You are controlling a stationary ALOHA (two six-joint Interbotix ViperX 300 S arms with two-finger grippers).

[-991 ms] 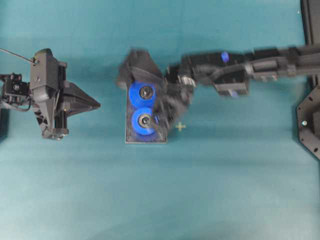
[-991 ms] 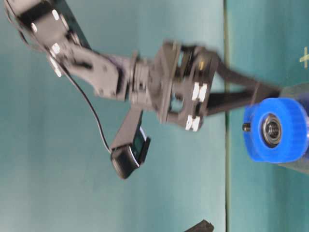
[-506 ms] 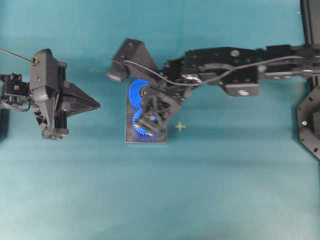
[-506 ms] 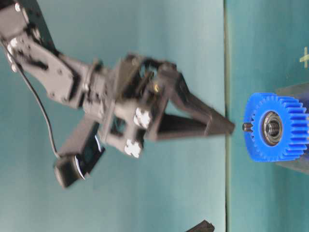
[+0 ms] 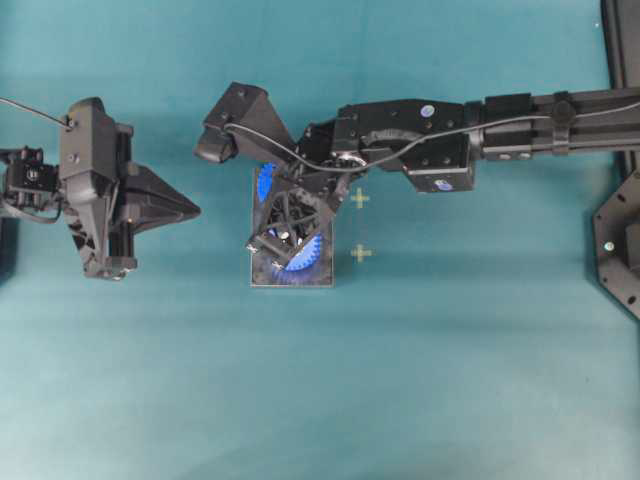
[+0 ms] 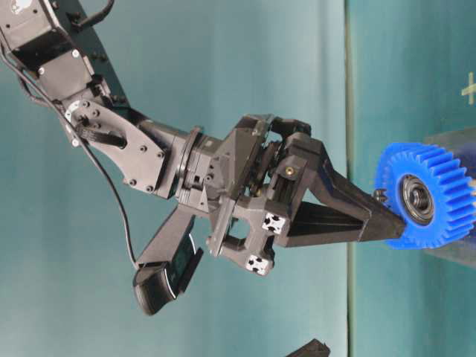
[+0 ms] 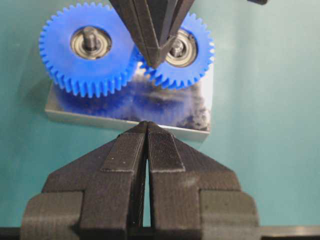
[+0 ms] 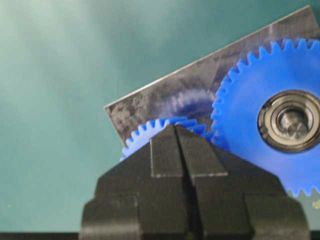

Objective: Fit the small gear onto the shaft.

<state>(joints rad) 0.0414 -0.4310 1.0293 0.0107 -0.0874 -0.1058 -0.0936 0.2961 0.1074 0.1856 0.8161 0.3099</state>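
The small gear (image 7: 186, 64) sits on the dark plate (image 7: 125, 112), meshed with the larger blue gear (image 7: 87, 52). A silvery shaft end (image 7: 177, 48) shows in its hub. My right gripper (image 7: 156, 62) is shut, and its tip rests on the small gear's top face beside the hub. It is also in the table-level view (image 6: 392, 223) against the gear (image 6: 439, 201). In the right wrist view the shut fingers (image 8: 175, 128) hide most of the small gear (image 8: 145, 134). My left gripper (image 5: 197, 211) is shut and empty, left of the plate (image 5: 325, 277).
The larger gear (image 8: 250, 110) sits on its own shaft at the plate's far end (image 5: 265, 181). Two yellow cross marks (image 5: 360, 253) lie on the teal table to the right of the plate. Dark frame parts (image 5: 620, 250) stand at the right edge.
My right gripper has turned and moved sideways, and its shut tip now touches the small gear. The gears, blurred one second ago, now show sharp teeth. The left arm has not moved.
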